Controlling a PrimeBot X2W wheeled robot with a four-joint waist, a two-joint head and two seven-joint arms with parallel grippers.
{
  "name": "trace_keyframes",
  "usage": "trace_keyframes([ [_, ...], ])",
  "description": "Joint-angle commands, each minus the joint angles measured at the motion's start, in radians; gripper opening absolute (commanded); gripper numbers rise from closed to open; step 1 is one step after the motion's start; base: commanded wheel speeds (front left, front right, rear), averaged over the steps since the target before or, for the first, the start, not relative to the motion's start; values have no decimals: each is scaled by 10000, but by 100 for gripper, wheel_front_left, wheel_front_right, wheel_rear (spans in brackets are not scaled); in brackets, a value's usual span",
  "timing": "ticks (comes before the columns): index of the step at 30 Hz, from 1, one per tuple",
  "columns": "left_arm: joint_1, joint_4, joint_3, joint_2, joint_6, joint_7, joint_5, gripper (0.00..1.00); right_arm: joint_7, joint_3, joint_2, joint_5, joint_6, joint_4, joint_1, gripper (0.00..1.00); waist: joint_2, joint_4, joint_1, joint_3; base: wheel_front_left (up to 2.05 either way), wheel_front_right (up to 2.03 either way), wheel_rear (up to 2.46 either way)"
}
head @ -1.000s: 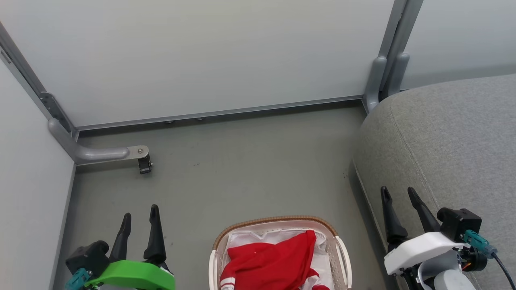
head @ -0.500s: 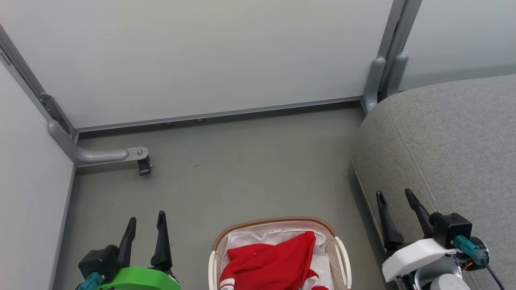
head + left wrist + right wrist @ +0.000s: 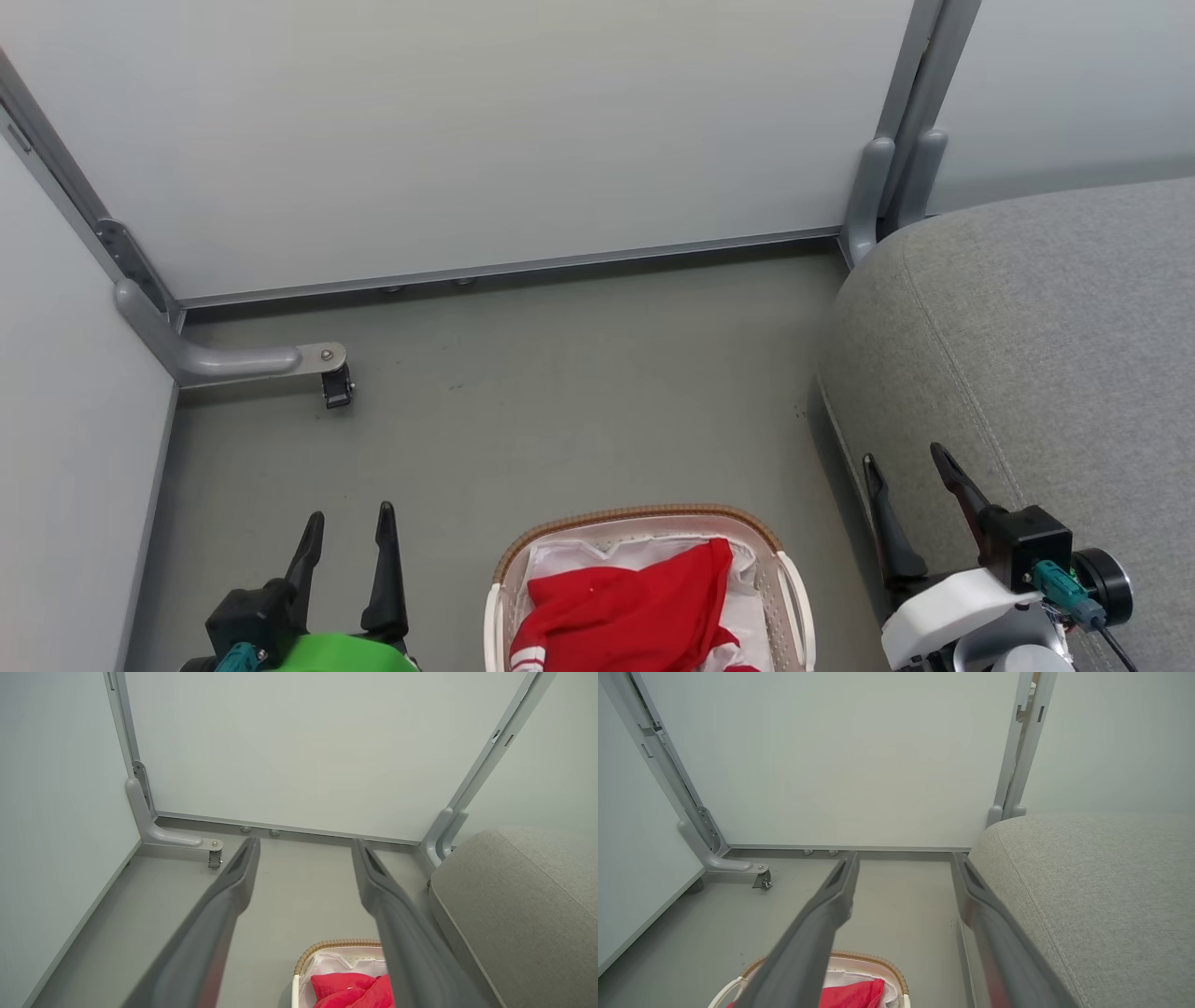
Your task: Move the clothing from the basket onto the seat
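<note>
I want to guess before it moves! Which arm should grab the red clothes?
Probably the right. The left gripper and right gripper both flank the basket, open, but the right one is next to the seat, so its carry looks shorter.

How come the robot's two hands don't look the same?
The left hand has a green base; the right hand has a white base. The left hand is over the floor, left of the basket; the right hand is by the edge of the seat, right of the basket. Both have two dark fingers, spread open, holding nothing.
</note>
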Motion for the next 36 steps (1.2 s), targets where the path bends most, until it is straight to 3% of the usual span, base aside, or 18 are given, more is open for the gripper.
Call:
trace_keyframes([
  [1, 157, 1, -12, 69, 31, -92, 180, 100, -89, 21, -63, -212, 4, -3, 96, 100, 113, 0, 1, -6, 0, 0, 0],
  [36, -64, 126, -111, 70, 3, -157, 387, 100, -153, -172, -57, -402, 4, -111, 7, 100, 117, -30, 1, 161, 0, 0, 0],
])
